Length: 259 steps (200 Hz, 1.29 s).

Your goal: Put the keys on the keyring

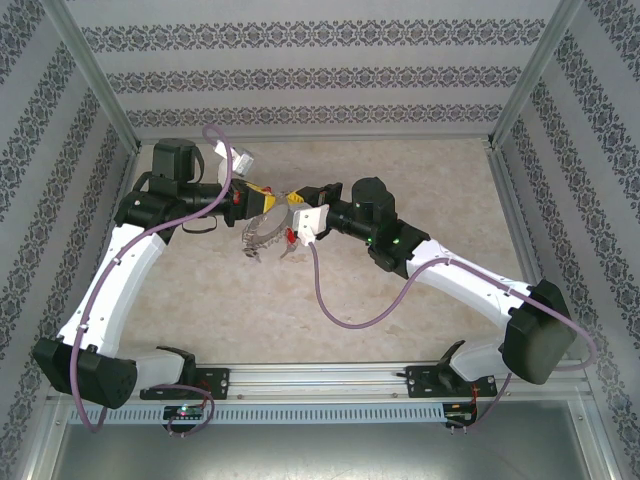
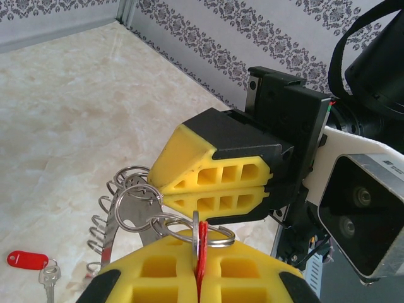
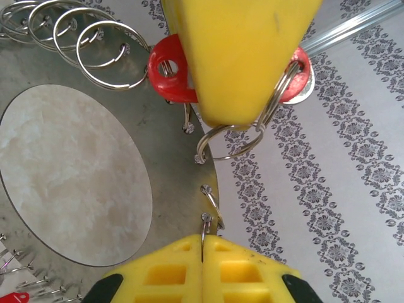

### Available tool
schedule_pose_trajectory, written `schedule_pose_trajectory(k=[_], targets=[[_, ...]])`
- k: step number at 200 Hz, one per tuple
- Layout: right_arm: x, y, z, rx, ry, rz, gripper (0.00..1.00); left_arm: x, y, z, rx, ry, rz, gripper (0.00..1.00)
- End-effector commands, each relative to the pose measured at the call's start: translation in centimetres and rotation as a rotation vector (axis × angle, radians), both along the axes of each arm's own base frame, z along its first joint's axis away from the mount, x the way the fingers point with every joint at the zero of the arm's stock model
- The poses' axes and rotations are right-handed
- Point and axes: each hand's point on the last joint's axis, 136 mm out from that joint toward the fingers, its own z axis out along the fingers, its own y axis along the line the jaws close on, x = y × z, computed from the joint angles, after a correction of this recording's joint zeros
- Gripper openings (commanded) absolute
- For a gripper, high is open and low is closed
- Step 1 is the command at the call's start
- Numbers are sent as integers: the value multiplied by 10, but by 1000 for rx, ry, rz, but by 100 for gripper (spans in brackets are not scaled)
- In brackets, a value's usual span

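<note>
Keyring (image 3: 173, 183) is being pinched at one edge ring by the right gripper (image 3: 202, 252), while the left gripper (image 2: 199, 278) is squeezing a red-headed key (image 2: 201, 252).

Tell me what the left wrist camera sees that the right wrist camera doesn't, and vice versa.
Left wrist view: the right arm's wrist camera, and a spare red-tagged key lying on the table. Right wrist view: the keyring face-on, a flat metal plate with an oval opening; a red sliver at the frame's corner may be that spare key. Both: the left tool shut on a red-headed key, and the right tool shut on one of the small split rings along the keyring's edge.
</note>
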Motion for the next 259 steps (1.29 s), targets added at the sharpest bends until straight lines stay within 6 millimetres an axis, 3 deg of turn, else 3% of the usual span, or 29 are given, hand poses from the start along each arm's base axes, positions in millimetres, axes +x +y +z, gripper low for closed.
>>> schedule_pose_trajectory(k=[1,43,84,176,248,259], targets=[[0,0,9,-5,-38,-14,6,-6,-3,23,-22,-74,-19,0],[0,-3,14,8,-59,-27,0,-4,-1,13,11,-71,-14,0],[-15,-6,20,31,-68,29,0,-4,6,-10,101,-36,-7,0],[-47,-10,-18,-46,125,154,0,7,12,-34,183,-26,10,0],[-77,11,-28,54,351,288,0,16,1,-85,197,59,-107,0],[-79,13,-32,59,382,295,0,18,1,-94,205,57,-113,6]])
